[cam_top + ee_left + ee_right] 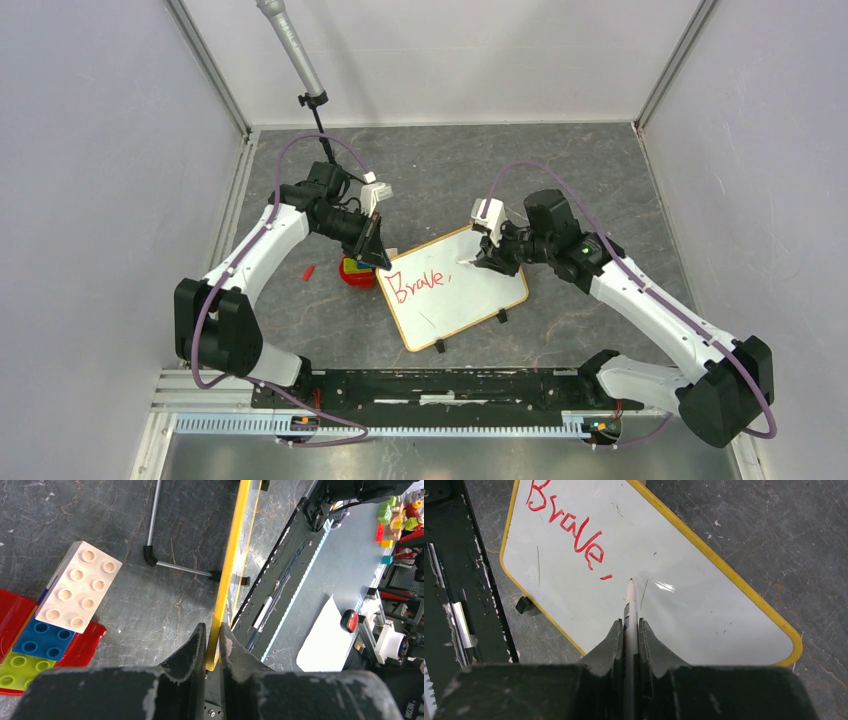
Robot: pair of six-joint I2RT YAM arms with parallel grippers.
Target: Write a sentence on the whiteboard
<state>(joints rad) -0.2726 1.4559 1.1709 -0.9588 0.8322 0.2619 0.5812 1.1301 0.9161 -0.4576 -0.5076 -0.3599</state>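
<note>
Pinching the whiteboard (470, 300) by its left corner with the left end effector (212, 632), near the tabletop's (560, 170) centre; clamping a marker (630, 600) in the right end effector (630, 627), tip just beside the sentence's (566, 532) comma after "Brave".

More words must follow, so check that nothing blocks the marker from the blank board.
Nothing visible does: the marker in the right gripper points at bare whiteboard just past the red lettering.
</note>
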